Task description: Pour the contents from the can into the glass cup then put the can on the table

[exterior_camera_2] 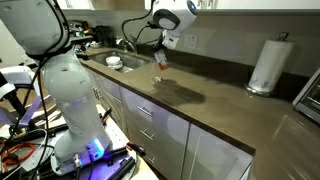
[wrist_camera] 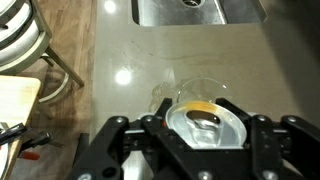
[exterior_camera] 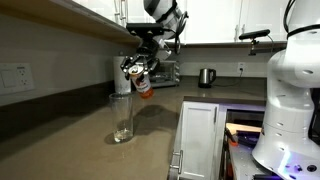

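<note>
One can (exterior_camera: 142, 86), its long axis slanting off vertical, is hanging above one glass cup (exterior_camera: 122, 118), the gripper (exterior_camera: 137, 73) clamping shut around it.

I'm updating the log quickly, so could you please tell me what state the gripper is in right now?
Gripper: closed on the can, held above the glass cup.

Location type: kitchen. Identifying features:
- a long grey-brown countertop (exterior_camera_2: 215, 105) with white drawer fronts (exterior_camera_2: 150, 125) below it
- a steel sink (wrist_camera: 200, 10) set into the countertop
- a steel kettle (exterior_camera: 206, 77) near the wall
- white upper cabinets (exterior_camera: 210, 20)
- a paper towel roll (exterior_camera_2: 268, 65) standing upright on the countertop
</note>
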Controlling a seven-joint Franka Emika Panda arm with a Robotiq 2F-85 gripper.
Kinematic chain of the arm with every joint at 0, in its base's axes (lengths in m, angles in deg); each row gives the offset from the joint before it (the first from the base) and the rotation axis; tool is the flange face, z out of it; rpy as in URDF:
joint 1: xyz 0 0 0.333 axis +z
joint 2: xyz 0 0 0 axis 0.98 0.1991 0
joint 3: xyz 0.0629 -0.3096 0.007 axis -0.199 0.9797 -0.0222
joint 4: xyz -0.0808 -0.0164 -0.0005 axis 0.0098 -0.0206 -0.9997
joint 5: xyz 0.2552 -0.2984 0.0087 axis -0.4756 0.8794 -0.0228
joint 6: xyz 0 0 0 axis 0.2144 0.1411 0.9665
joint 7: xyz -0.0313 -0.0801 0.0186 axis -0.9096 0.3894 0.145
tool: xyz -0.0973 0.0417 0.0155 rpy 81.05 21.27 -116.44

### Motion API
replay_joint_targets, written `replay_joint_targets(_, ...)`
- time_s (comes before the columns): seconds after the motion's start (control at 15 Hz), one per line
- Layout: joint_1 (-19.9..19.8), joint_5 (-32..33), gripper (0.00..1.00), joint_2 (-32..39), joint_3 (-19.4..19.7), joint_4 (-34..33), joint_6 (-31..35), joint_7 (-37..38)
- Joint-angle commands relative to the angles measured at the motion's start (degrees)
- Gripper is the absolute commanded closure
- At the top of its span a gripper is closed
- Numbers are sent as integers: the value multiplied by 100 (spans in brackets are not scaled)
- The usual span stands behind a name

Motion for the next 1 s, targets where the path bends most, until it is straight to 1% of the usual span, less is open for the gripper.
replay_joint_targets(0.0,12,322,75,-95,-112,-176,83,453)
replay_joint_targets(0.33,4,742,75,81,-149,-505,100,786)
replay_joint_targets(0.53,24,882,75,223,-136,-742,35,830)
replay_joint_targets(0.8,69,1035,75,502,-153,-1082,5,892)
replay_joint_targets(0.93,107,1217,75,676,-184,-1236,38,1043)
